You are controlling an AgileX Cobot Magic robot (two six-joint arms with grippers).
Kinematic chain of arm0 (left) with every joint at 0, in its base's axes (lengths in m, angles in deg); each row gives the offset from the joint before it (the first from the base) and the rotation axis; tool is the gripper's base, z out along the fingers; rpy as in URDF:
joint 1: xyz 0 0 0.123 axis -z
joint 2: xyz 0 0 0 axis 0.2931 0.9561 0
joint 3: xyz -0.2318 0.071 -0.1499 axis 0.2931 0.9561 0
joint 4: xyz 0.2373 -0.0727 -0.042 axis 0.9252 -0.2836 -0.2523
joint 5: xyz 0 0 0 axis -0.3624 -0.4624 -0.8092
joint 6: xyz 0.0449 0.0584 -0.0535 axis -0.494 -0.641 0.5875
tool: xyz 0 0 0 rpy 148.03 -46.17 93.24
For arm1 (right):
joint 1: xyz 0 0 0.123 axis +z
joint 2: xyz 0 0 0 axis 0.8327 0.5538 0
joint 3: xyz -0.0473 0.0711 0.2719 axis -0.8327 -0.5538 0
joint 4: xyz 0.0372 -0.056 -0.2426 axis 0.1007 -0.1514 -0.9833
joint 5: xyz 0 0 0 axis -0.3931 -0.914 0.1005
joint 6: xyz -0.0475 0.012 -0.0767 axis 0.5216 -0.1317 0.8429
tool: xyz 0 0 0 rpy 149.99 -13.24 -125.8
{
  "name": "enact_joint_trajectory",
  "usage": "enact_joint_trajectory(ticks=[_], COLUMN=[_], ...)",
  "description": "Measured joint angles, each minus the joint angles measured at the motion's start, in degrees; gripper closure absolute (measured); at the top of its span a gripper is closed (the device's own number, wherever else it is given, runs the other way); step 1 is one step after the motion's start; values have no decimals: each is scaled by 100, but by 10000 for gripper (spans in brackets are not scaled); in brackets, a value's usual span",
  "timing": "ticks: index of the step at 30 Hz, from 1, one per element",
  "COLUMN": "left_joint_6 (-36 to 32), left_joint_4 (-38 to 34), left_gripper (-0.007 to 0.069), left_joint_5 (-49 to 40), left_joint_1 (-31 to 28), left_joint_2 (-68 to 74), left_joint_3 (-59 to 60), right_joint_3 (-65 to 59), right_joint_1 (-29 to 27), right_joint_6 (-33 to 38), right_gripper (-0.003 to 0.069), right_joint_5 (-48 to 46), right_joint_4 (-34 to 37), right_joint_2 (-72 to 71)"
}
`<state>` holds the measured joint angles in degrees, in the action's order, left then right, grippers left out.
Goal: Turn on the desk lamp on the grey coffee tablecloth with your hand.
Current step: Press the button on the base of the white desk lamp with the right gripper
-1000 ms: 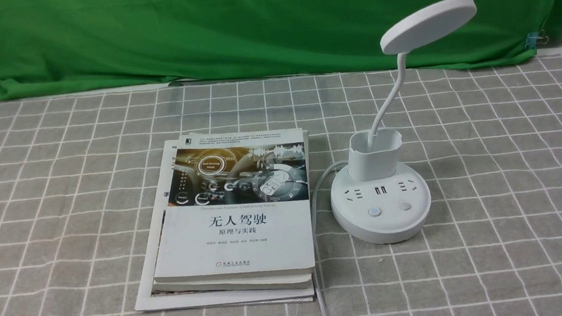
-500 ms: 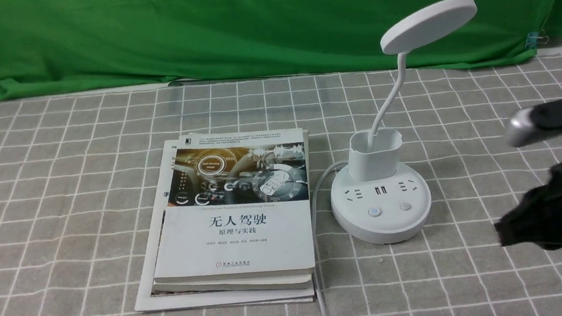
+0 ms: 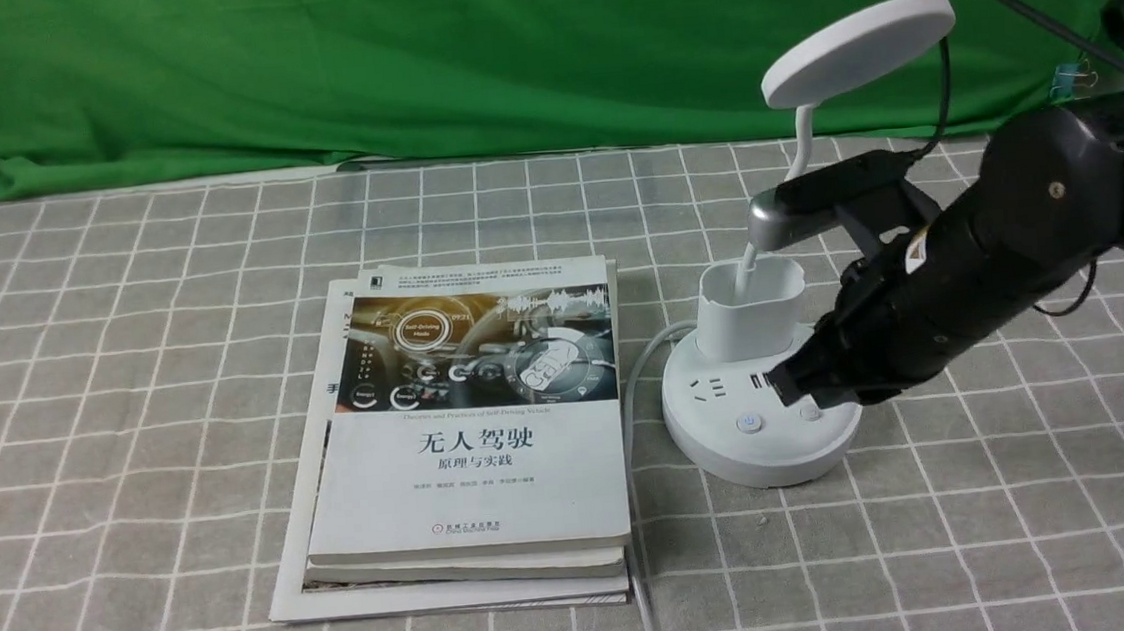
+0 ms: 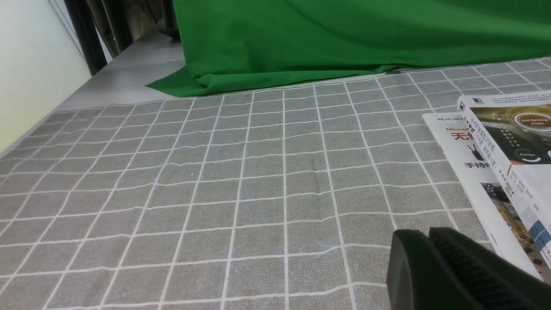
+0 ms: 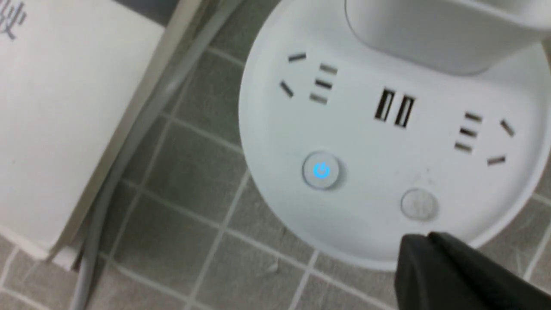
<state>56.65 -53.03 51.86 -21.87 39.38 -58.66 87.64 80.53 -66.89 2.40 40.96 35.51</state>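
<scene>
Where the grey coffee tablecloth (image 3: 127, 390) covers the desk (image 4: 129, 73), its coarse woven fabric shows a grid of thin white lines, with one smooth green cloth (image 3: 401, 57) draped behind it. Over the cloth's left part, seen from the left wrist, hangs the left end effector (image 4: 429, 236), matt black, its two ribbed fingers pressed together and empty. At centre lies one stack of three printed volumes (image 3: 475, 483), flat and rectangular, with a glossy cover on top. One grey cable (image 3: 628, 391) runs between the stack and the desk lamp (image 3: 733, 447).

That lamp stands right of centre on the tablecloth, in smooth white plastic: one round base, one cup-like holder (image 3: 748, 316), one thin curved gooseneck (image 3: 802, 141) and one flat disc head (image 3: 857, 46). Its base carries two socket groups, two USB slots and two round buttons, one glowing blue (image 5: 321, 171) and one plain (image 5: 419, 203). The right end effector (image 3: 790, 388), bulky and black, reaches over the base with its fingers together and its tip just beside the plain button, hiding the right socket group in the front view. Whether it touches the base cannot be told. One blue clip (image 3: 1065, 80) sits at the far right.
</scene>
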Motion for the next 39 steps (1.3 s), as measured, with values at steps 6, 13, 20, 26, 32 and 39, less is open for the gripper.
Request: enact_joint_trajectory(ticks=[6,13,20,26,32,39], left_joint_6=[-5,-5,-5,-5,-5,2], left_joint_4=[0,0,0,0,0,0], left_gripper=[606,606,606,606,606,606], left_joint_5=[0,0,0,0,0,0], left_joint_1=[0,0,0,0,0,0], left_joint_2=[0,0,0,0,0,0], left_joint_3=[0,0,0,0,0,0], right_joint_3=[360,428,435,543,507,377], right_joint_1=[-128,-134,-134,-152,-152,-152], right_joint_6=[5,5,5,21,65,70], right_gripper=[627,627,627,627,627,627], right_joint_5=[-176,-194,-171,-218,-249,-691], right_joint_4=[-10,-4,18,49,59,59], right_joint_2=[427,478,724,961,841,-8])
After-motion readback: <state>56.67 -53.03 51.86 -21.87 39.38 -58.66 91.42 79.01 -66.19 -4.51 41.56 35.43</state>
